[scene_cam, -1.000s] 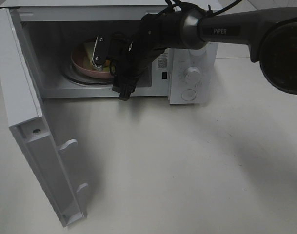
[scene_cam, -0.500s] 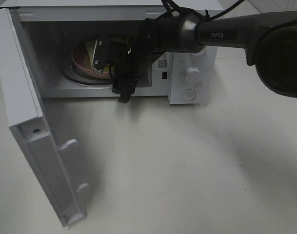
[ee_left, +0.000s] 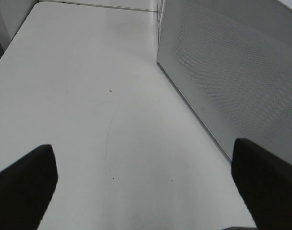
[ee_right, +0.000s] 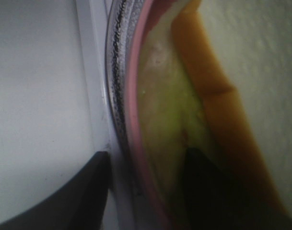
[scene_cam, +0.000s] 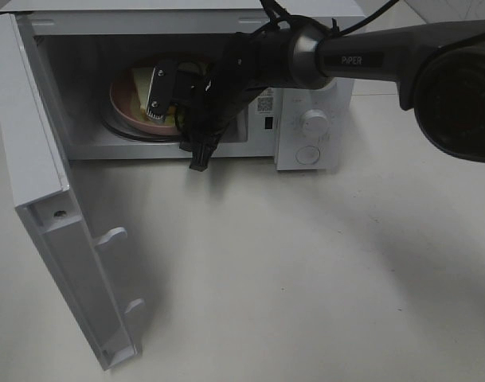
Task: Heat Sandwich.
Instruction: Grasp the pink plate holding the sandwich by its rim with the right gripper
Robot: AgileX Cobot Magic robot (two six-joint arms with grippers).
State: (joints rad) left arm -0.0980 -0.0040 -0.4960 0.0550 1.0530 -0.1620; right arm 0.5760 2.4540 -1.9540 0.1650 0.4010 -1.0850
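The sandwich (scene_cam: 141,79), pale bread with orange filling, lies on a pink plate (scene_cam: 124,111) on the glass turntable (scene_cam: 119,127) inside the open microwave (scene_cam: 306,87). My right gripper (scene_cam: 164,99) reaches into the cavity at the plate's near right edge. In the right wrist view its jaws (ee_right: 146,191) stand apart astride the plate rim (ee_right: 134,120). One finger is outside the turntable edge (ee_right: 116,96), the other over the sandwich (ee_right: 165,110). My left gripper (ee_left: 146,187) is open over bare table beside the microwave's side wall (ee_left: 232,72). It holds nothing.
The microwave door (scene_cam: 59,239) stands swung wide open at the left, reaching toward the table's front. Two knobs (scene_cam: 314,123) sit on the control panel at the right. The right arm (scene_cam: 361,56) crosses above the panel.
The right gripper has moved slightly leftward and toward the front of the microwave, and its jaws have narrowed. More of the plate and sandwich shows now. The left arm has not moved.
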